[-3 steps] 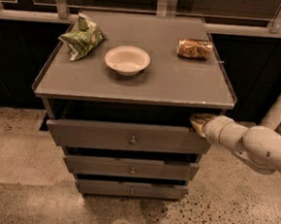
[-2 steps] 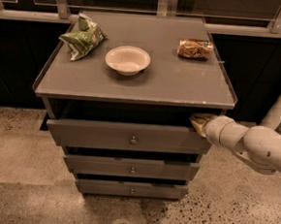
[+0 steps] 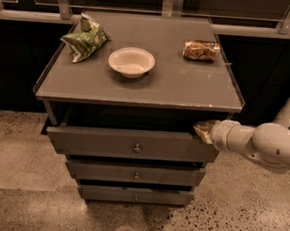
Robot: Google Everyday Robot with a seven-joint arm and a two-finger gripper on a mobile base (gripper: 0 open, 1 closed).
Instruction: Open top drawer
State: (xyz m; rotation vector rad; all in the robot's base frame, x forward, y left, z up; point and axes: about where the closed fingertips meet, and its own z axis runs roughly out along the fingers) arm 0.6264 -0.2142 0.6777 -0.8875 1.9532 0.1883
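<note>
The top drawer (image 3: 132, 144) is the widest of three grey drawers under a grey cabinet top, with a small round knob (image 3: 137, 148) at its centre. It stands pulled out a little, with a dark gap above its front panel. My gripper (image 3: 202, 130) comes in from the right on a white arm and sits at the drawer's upper right corner, at the top edge of the panel, just under the cabinet top.
On the cabinet top (image 3: 187, 90) lie a green chip bag (image 3: 85, 36), a white bowl (image 3: 131, 61) and a brown drink can (image 3: 201, 49). Two narrower drawers (image 3: 136, 173) sit below. A railing runs behind; speckled floor (image 3: 19, 178) lies in front.
</note>
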